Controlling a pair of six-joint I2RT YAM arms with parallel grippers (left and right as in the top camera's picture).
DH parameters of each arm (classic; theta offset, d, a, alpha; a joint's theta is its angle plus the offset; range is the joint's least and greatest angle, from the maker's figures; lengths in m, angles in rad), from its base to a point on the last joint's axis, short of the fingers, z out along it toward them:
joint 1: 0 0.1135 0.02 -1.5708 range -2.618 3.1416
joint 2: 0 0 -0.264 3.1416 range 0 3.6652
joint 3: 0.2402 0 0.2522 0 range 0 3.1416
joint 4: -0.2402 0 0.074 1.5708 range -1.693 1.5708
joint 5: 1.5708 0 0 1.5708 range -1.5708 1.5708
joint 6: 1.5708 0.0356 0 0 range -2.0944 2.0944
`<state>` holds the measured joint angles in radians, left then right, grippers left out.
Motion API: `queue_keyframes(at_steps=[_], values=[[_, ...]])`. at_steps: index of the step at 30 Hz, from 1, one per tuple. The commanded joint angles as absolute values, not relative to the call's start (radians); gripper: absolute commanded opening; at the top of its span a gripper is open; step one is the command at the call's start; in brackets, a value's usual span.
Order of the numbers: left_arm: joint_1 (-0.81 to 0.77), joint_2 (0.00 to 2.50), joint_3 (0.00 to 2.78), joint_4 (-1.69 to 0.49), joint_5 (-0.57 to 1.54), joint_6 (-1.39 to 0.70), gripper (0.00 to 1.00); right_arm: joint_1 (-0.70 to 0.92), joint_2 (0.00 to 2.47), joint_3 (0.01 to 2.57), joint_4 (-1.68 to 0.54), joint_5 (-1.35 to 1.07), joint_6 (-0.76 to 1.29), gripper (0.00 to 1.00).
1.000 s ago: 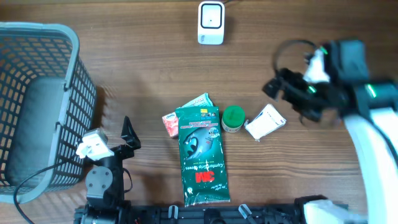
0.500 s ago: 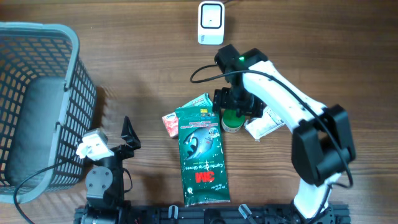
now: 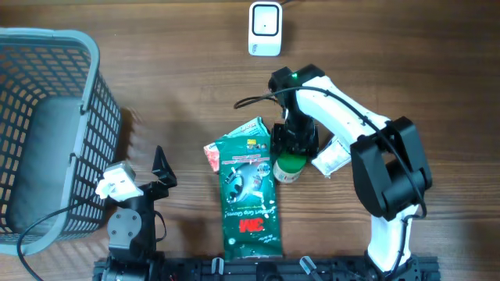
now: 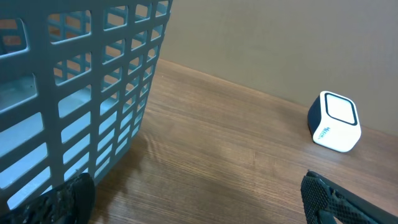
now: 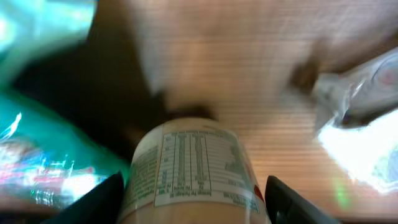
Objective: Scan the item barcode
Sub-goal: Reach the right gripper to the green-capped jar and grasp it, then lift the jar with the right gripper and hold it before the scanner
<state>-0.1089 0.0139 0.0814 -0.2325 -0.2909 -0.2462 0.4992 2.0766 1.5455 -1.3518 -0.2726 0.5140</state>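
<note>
Right arm (image 3: 344, 117) is swinging in and its pincer (image 3: 291, 152) is closing around the green-capped white plastic bottle (image 5: 193, 165) for scanning, can't tell if it's actually gripping yet.

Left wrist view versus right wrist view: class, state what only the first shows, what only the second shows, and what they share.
Only the left wrist view: the grey basket and the white scanner. Only the right wrist view: a labelled bottle between the fingers of the right gripper, a green packet and a white packet. Both: the wooden table and each gripper's own fingers in the lower corners; the left gripper stands wide open.
</note>
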Motion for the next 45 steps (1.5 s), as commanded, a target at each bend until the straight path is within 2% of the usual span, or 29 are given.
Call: queue_keyframes(at_steps=[1,3,7,9,11,14,19,24,28,31,34,37,41,45], values=[[-0.102,0.007,0.076,-0.23,-0.304,-0.251,1.0,0.478,2.083,1.721,-1.498,-0.406,0.39,0.42],[-0.102,0.007,0.076,-0.23,-0.304,-0.251,1.0,0.477,2.083,1.798,-1.593,-0.405,0.347,0.44],[-0.102,0.007,0.076,-0.23,-0.305,-0.251,1.0,0.477,2.034,1.832,-1.611,-0.604,0.258,0.46],[-0.102,0.007,0.076,-0.231,-0.304,-0.251,1.0,0.477,2.019,1.832,-1.611,-0.601,0.262,0.46],[-0.102,0.007,0.076,-0.23,-0.304,-0.251,1.0,0.477,2.018,1.832,-1.566,-0.479,0.265,0.47],[-0.102,0.007,0.076,-0.23,-0.304,-0.251,1.0,0.466,2.018,1.833,-1.283,-0.221,0.374,0.51],[-0.102,0.007,0.076,-0.23,-0.304,-0.251,1.0,0.463,2.022,1.832,-0.739,0.092,0.366,0.52],[-0.102,0.007,0.076,-0.23,-0.304,-0.251,1.0,0.463,2.125,1.799,-0.218,0.327,0.142,0.51],[-0.102,0.007,0.076,-0.23,-0.304,-0.251,1.0,0.463,2.283,1.799,0.035,0.427,0.008,0.56],[-0.102,0.007,0.076,-0.23,-0.304,-0.251,1.0,0.463,2.341,1.8,0.128,0.463,-0.026,0.57],[-0.102,0.006,0.076,-0.23,-0.304,-0.251,1.0,0.463,2.334,1.805,0.165,0.476,-0.022,0.58],[-0.102,0.007,0.076,-0.23,-0.304,-0.251,1.0,0.463,2.247,1.822,0.091,0.518,0.035,0.6],[-0.102,0.007,0.076,-0.23,-0.304,-0.251,1.0,0.406,2.059,1.822,-0.237,0.518,0.172,0.59],[-0.102,0.007,0.076,-0.23,-0.304,-0.251,1.0,0.2,1.956,1.822,-0.665,0.479,0.428,0.62]])
